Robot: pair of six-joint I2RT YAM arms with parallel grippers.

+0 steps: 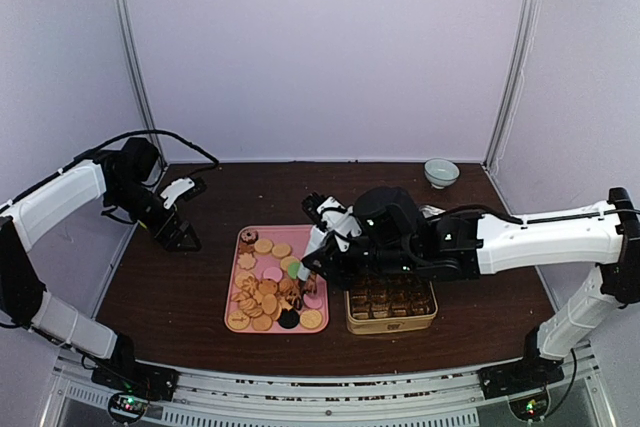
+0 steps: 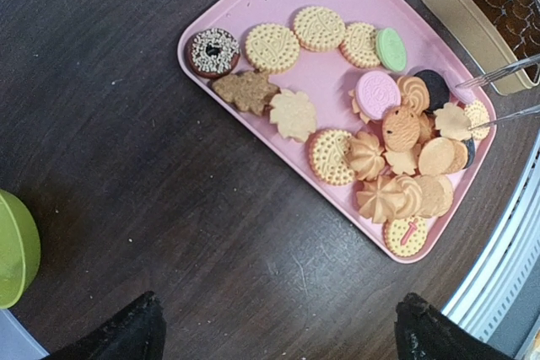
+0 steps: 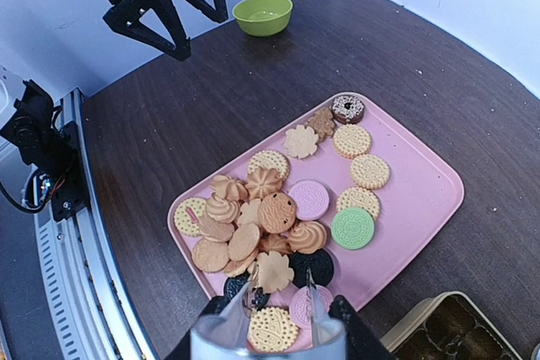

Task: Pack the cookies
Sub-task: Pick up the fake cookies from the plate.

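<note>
Holds metal tongs (image 3: 314,297), tips narrowly parted, nothing lifted, over cookies (image 3: 261,225) at tray's (image 3: 422,179) near right corner to pinch one.

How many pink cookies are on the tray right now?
2. One pink cookie lies beside the green cookie; the other is at the tips of the tongs. Others may be buried out of sight.

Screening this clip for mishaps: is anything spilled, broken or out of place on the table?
Nothing stands out. All cookies lie on the pink tray, heaped at its near end, none on the table. The tin sits level beside it; the tongs reach over the heap.
</note>
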